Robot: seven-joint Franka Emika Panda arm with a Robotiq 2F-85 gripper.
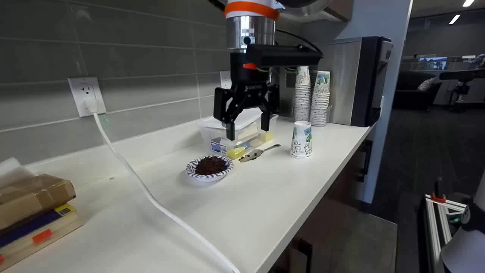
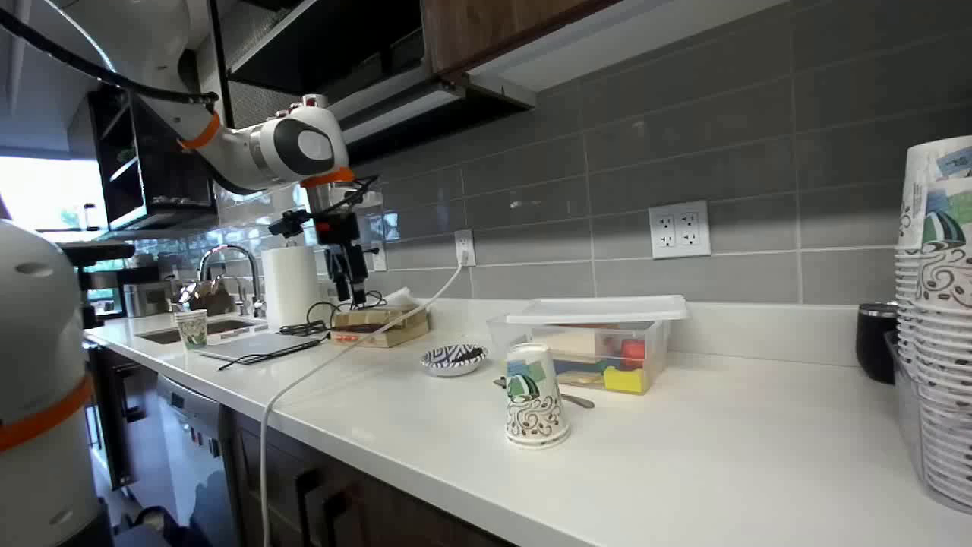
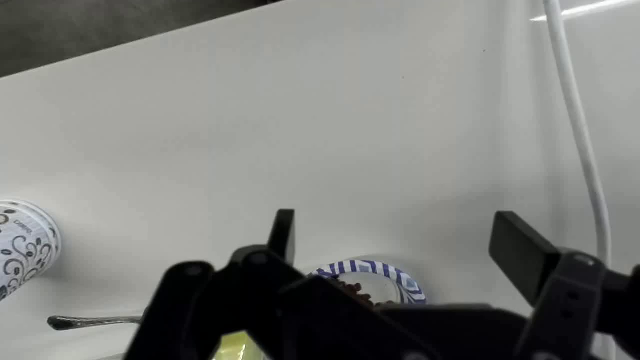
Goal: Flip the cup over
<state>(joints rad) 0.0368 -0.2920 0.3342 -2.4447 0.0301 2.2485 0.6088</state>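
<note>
My two fingers [image 3: 522, 257] hung apart; the cup [image 1: 302, 141] stood upside down, well outside them. I counted one bowl [image 1: 207, 178], one utensil [image 1: 254, 154], two cup stacks [image 1: 302, 99].

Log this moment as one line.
Black two-fingered gripper: open, empty | white paper cup with green print: mouth-down on white counter | contact: none

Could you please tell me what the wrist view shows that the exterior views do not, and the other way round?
Only the wrist view: small lettering on the cup, and a bright streak on the counter.
Only the exterior views: the cup stacks, the outlets and the white lid.
Shared by all: the cup, cut off by the wrist view's edge; the bowl, the utensil's handle, the cable and the open gripper.
</note>
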